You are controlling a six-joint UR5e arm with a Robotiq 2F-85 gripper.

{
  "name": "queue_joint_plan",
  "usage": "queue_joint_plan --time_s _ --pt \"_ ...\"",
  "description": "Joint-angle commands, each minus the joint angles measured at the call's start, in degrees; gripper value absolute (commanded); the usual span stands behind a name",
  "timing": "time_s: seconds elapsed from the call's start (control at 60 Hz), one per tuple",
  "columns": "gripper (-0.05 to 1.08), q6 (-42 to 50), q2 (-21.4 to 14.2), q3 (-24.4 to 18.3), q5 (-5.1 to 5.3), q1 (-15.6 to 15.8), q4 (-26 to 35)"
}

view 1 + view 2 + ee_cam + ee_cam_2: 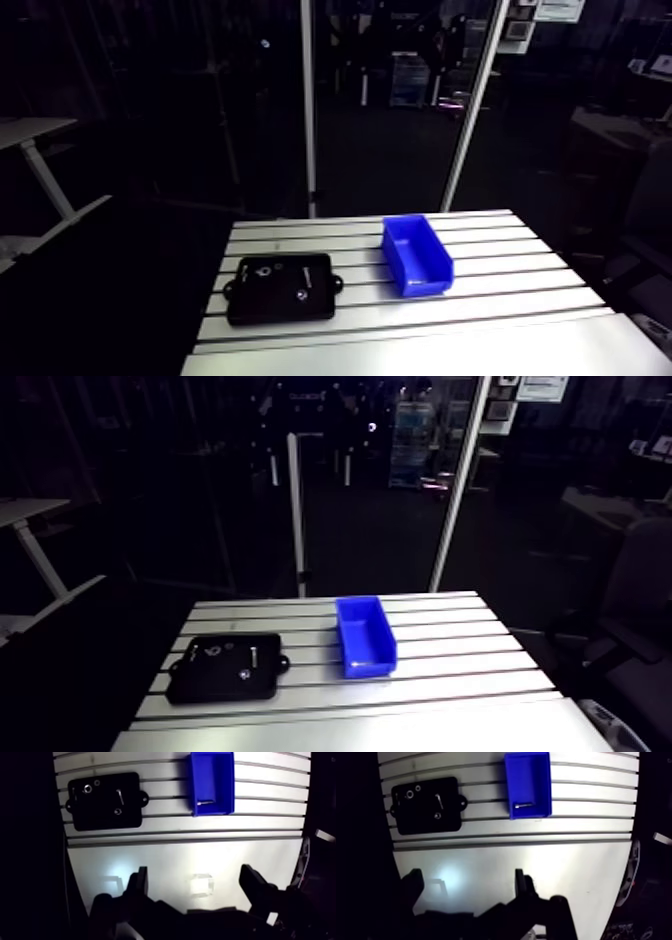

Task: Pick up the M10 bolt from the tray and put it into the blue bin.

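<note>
The slotted aluminium table (260,789) is carrying small hardware: a metal ring (87,787), a round piece (117,811) and a slim screw (120,794) are lying near one another, not touching.

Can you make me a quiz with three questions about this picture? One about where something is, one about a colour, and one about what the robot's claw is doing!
1. Where is the blue bin?
A. On the table beside the black tray, apart from it
B. On top of the tray
C. Between the fingers

2. What colour is the tray?
A. Red
B. Black
C. Yellow

3. What is the gripper doing?
A. Shut on the bin
B. Shut, fingers touching
C. Open, holding nothing

Answers:
1 A: bare table shows between bin and tray.
2 B: the tray is dark against the pale table.
3 C: in the wrist view the fingers stand wide apart with only table between them.
</note>
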Motion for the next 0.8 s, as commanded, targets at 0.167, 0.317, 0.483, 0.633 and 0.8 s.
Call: queue_joint_plan --time_s 0.167,0.317,0.483,0.633,0.8 --pt "0.01 -0.1 -0.1 0.1 -0.18 -0.1 0.0" --pt "0.01 -0.1 -0.2 0.1 -0.09 -0.1 0.0" --pt "0.01 0.0 -0.3 0.1 0.24 -0.1 0.0" --pt "0.01 0.0 -0.3 0.6 0.78 0.2 -0.2" --pt "0.01 0.1 -0.1 1.1 0.86 0.3 -0.3"
